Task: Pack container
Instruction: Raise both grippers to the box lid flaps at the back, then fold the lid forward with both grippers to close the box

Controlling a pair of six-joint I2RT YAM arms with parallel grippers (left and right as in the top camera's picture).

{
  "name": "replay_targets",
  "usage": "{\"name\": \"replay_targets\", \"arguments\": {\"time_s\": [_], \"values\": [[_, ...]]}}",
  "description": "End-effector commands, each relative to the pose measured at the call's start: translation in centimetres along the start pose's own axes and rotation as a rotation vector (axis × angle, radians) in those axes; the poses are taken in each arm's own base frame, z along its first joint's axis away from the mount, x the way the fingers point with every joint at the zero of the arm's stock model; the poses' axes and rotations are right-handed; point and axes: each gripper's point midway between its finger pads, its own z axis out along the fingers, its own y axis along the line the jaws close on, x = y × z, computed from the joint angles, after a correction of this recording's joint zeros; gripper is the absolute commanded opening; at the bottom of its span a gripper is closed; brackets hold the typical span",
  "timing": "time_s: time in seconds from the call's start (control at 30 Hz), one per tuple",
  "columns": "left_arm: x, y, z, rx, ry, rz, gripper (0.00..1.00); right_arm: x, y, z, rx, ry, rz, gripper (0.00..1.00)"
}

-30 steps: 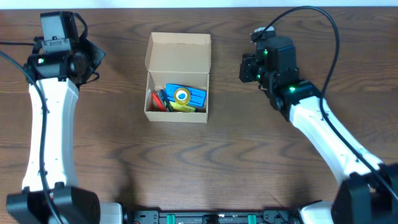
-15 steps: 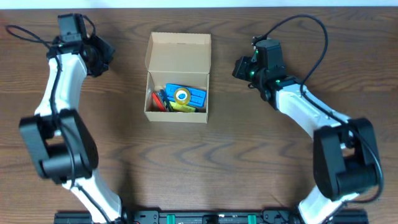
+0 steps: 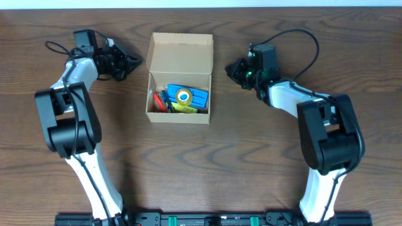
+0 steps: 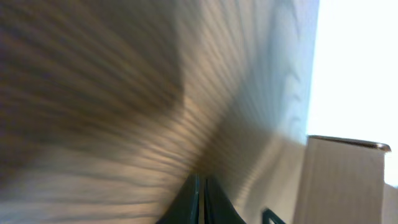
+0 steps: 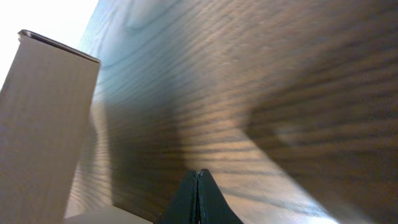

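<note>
The container is a tan cardboard box standing open at the table's middle back, its flap lid raised toward the far side. Inside lie a flat blue item, a yellow tape roll and red, green and dark small items. My left gripper is shut and empty, low over the table just left of the box; the box wall shows in the left wrist view. My right gripper is shut and empty just right of the box, whose wall shows in the right wrist view.
The brown wooden table spreads round the box. Both arms lie folded low along the left and right sides of the table, with black cables looping over them. A rail with green marks runs along the front edge.
Both arms have folded down and back. The left gripper swung right toward the box's left side, the right gripper moved left toward its right side. The box and its contents have not moved.
</note>
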Motion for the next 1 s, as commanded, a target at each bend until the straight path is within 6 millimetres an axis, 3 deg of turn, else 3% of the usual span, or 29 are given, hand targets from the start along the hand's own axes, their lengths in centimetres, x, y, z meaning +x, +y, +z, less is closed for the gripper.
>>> {"name": "replay_targets", "arguments": {"time_s": [0.0,0.27,0.67,0.97], "values": [[2.2,-1.9,1.3,0.114,0.134,-0.017,0.05,0.4,2.0,1.3,-0.07,0.047,0.02,0.01],[3.8,-3.3,2.0,0.187,0.212,0.019,0.05,-0.5,6.2,2.2,-0.149,0.035,-0.067,0.01],[5.2,-7.7,0.0,0.39,0.325,0.184,0.05,-0.5,9.0,1.7,-0.25,0.052,-0.196,0.01],[4.7,-9.9,-2.2,0.467,0.339,0.259,0.05,-0.5,11.7,0.0,-0.337,0.066,-0.273,0.01]]}}
